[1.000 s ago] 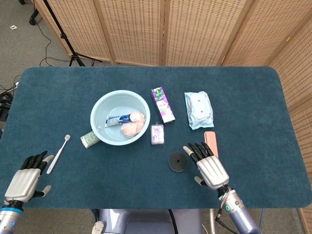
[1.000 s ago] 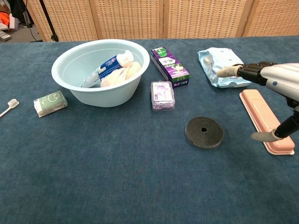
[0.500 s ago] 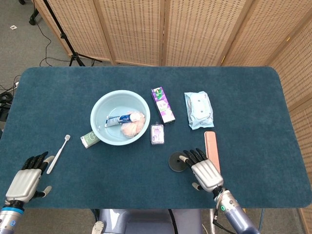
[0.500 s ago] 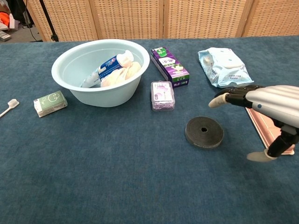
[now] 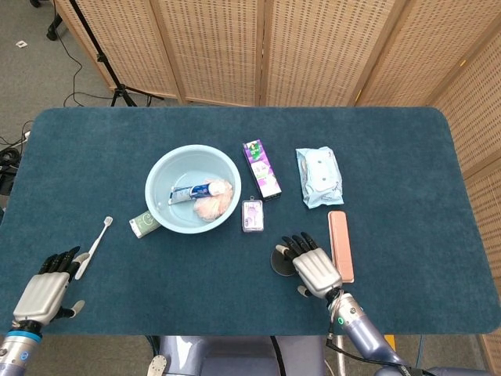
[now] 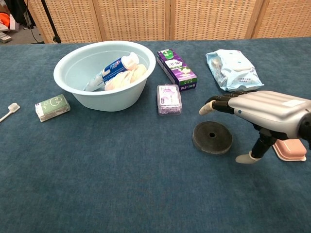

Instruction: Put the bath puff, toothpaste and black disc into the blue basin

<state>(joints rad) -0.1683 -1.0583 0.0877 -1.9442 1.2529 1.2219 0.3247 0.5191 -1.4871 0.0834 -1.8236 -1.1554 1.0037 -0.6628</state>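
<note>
While the right hand (image 5: 307,266) hovered with fingers spread and holding nothing, the head view showed one black disc (image 5: 281,262) half hidden under its fingertips, so way nearer that hand than the left hand (image 5: 45,287), which sat open and idle at the worktop's (image 5: 391,157) near edge. One toothpaste (image 5: 192,192) and one bath puff (image 5: 214,199) already lay in the blue basin (image 5: 160,178). From the chest view, the disc (image 6: 212,137) lay flat just below those fingers, and the basin (image 6: 70,73) was well off to the disc's left.
</note>
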